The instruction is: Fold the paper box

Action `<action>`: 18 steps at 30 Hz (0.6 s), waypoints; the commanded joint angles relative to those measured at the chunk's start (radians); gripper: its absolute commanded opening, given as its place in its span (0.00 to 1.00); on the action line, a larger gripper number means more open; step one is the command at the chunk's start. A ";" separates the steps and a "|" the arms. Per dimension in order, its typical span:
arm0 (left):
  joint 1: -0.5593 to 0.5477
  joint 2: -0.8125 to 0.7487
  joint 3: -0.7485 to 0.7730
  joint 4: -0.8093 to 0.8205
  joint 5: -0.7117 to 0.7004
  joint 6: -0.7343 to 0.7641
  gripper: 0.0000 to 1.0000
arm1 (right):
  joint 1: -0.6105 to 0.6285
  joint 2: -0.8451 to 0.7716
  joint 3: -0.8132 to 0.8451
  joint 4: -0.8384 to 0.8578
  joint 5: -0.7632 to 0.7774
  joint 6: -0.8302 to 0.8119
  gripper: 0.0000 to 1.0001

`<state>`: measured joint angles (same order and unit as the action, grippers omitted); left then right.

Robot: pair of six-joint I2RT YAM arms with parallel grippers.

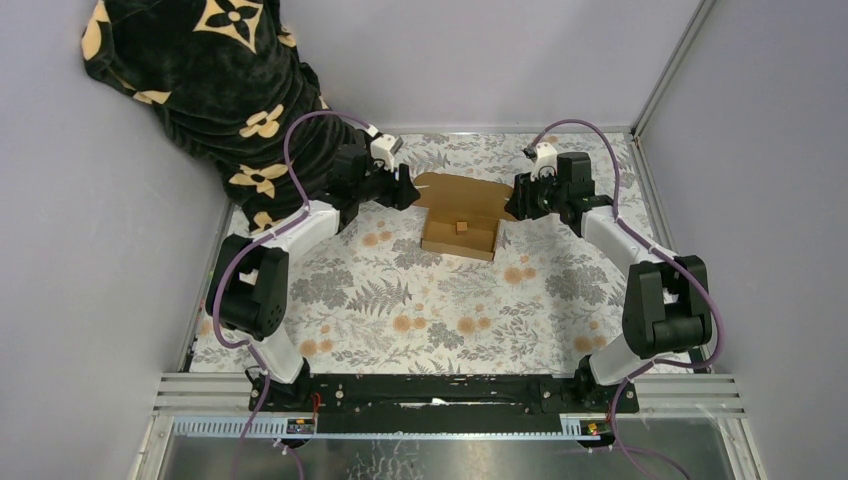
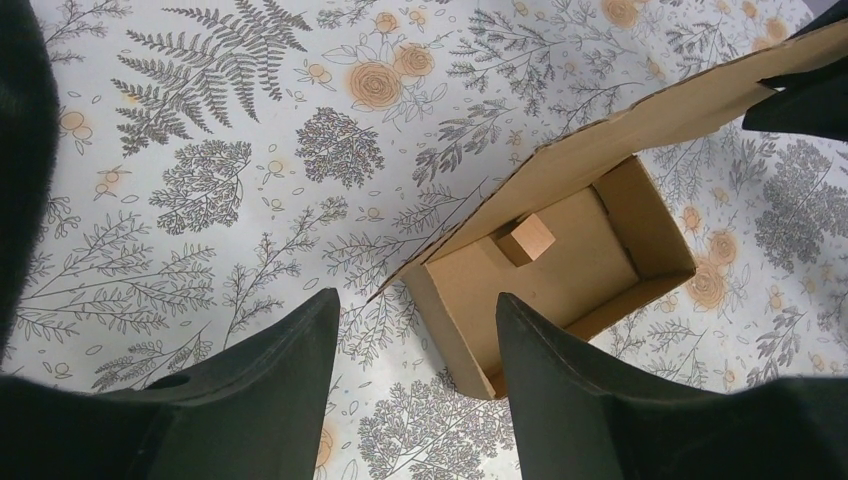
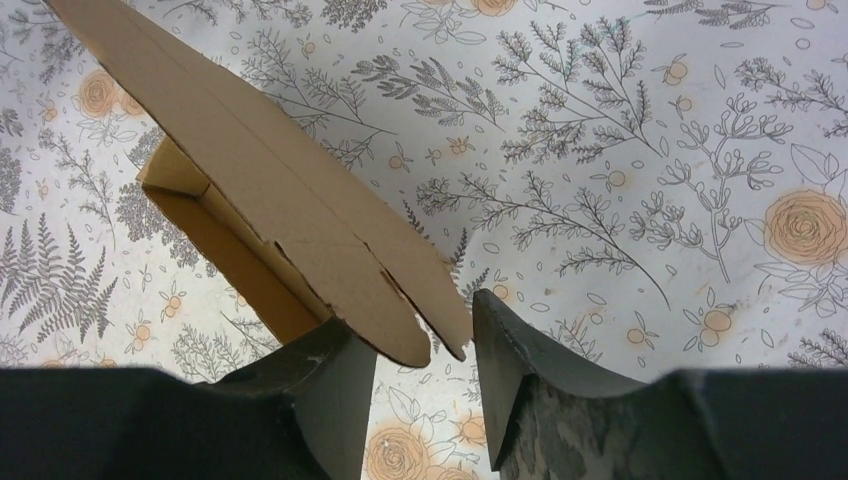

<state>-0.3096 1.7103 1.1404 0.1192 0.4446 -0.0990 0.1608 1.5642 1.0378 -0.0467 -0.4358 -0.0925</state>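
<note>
The left gripper [image 2: 415,300] was held spread, empty, by the box [image 1: 460,240]; the lid [image 3: 250,150] was bracketed, unclamped, by the right gripper [image 3: 415,320], seemingly for closing.

Left gripper [image 2: 418,300] hovers at the paper box's [image 1: 458,238] left end, fingers apart. Right gripper [image 3: 412,312] flanks the right end — fingers spread.

Top external: high above paper box [image 1: 460,222], near side. Wrist views: close, downward, either flank; all share it.
</note>
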 commanded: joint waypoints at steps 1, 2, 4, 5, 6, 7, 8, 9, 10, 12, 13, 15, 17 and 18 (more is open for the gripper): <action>-0.003 -0.009 0.039 0.025 0.028 0.060 0.65 | 0.011 0.003 0.062 0.033 -0.019 -0.016 0.45; -0.003 -0.006 0.045 0.025 0.033 0.061 0.64 | 0.012 0.002 0.065 0.032 -0.018 -0.016 0.44; -0.003 -0.002 0.053 0.025 0.044 0.063 0.61 | 0.012 0.002 0.070 0.028 -0.016 -0.014 0.42; -0.003 -0.001 0.055 0.027 0.048 0.062 0.59 | 0.013 0.002 0.072 0.026 -0.014 -0.014 0.40; -0.003 0.002 0.058 0.027 0.052 0.062 0.57 | 0.013 0.002 0.073 0.025 -0.014 -0.012 0.40; -0.003 0.005 0.061 0.027 0.058 0.064 0.56 | 0.013 0.003 0.075 0.021 -0.014 -0.012 0.39; -0.003 0.008 0.063 0.027 0.065 0.066 0.55 | 0.014 0.003 0.076 0.019 -0.015 -0.013 0.38; -0.003 0.011 0.064 0.027 0.070 0.068 0.54 | 0.014 0.005 0.075 0.019 -0.014 -0.013 0.37; -0.003 0.012 0.066 0.027 0.074 0.070 0.53 | 0.014 0.006 0.073 0.020 -0.015 -0.014 0.37; -0.003 0.020 0.070 0.025 0.083 0.073 0.53 | 0.016 0.011 0.073 0.020 -0.014 -0.013 0.37; -0.003 0.023 0.071 0.025 0.084 0.074 0.53 | 0.017 0.014 0.074 0.019 -0.011 -0.013 0.37; -0.003 0.031 0.074 0.025 0.091 0.077 0.53 | 0.020 0.021 0.077 0.015 -0.012 -0.016 0.37; -0.004 0.037 0.078 0.023 0.095 0.078 0.53 | 0.024 0.024 0.078 0.015 -0.011 -0.016 0.37; -0.005 0.040 0.079 0.023 0.096 0.080 0.53 | 0.026 0.026 0.077 0.015 -0.010 -0.017 0.37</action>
<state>-0.3096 1.7306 1.1831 0.1162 0.5106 -0.0475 0.1696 1.5784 1.0706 -0.0467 -0.4362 -0.0937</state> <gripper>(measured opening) 0.529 0.374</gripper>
